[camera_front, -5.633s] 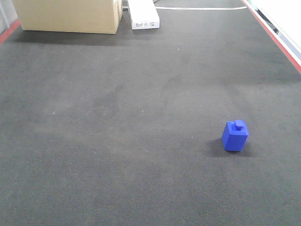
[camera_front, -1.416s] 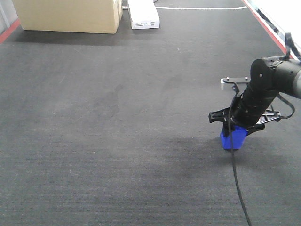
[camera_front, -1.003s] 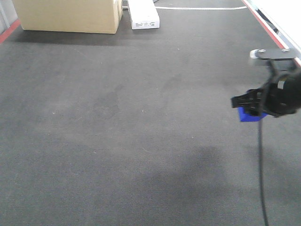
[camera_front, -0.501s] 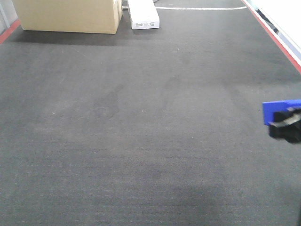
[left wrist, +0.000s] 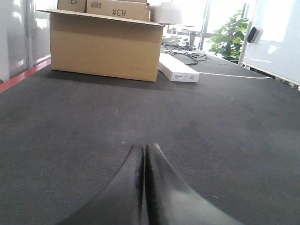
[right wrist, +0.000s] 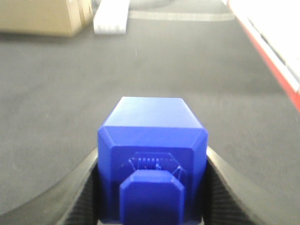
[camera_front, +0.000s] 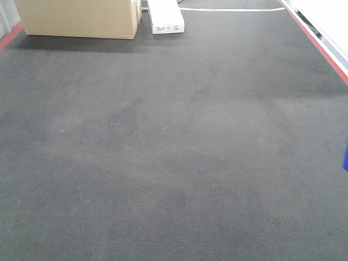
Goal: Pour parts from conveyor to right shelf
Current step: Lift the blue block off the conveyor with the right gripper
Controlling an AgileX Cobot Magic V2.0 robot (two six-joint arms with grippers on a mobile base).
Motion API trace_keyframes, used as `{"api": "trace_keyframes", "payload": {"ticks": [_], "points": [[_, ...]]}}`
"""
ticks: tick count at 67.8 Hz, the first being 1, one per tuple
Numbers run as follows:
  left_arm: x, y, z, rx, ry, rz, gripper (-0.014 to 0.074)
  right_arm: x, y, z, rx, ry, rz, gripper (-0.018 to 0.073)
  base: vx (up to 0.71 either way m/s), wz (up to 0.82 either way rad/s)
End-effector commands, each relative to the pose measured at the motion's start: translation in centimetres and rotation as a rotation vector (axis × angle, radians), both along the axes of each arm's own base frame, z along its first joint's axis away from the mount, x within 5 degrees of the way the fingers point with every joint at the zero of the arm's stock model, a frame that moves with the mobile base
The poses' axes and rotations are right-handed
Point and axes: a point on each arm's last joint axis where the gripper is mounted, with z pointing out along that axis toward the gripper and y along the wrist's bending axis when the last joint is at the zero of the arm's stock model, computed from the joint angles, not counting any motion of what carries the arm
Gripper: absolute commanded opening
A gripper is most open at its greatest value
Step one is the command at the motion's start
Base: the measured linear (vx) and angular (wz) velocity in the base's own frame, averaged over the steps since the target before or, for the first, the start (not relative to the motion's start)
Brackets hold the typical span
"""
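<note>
Right pincer [right wrist: 152,187] clamps a blue part [right wrist: 152,126] (stud facing camera); left pincer [left wrist: 144,154] closed, empty. Best carried level, grip firm.

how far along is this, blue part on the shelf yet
Not yet. Done: the blue part is up off the conveyor, clamped in the right gripper. In hand: the carry, at the front view's right edge. The left gripper is shut, empty. Left: reaching the right shelf, not in view, and dropping it.

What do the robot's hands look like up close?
Both are black two-finger pincers. The left gripper is smooth and glossy, tapering to a point. The right gripper has a fine ribbed texture on its curved sides. No cables or markings show.
</note>
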Motion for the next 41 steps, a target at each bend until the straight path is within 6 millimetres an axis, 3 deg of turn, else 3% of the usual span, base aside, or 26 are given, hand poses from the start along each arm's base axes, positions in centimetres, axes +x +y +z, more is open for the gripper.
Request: {"api": "trace_keyframes", "payload": {"ticks": [1, 18, 41], "points": [[0.0, 0.0, 0.0, -0.016, -0.059, -0.006, -0.0006, -1.0, -0.1, 0.6, 0.003, -0.144, 0.003, -0.0008, 0.00, 0.00], [0.0, 0.0, 0.0, -0.016, -0.059, -0.006, -0.0006, -3.4, -0.3, -0.4, 0.019, -0.304, 0.006, -0.0004, 0.00, 0.00], [0.0, 0.0, 0.0, -0.016, -0.059, -0.006, -0.0006, -3.5, -0.4, -0.7, 0.018, -0.279, 0.003, -0.0004, 0.00, 0.00]]}}
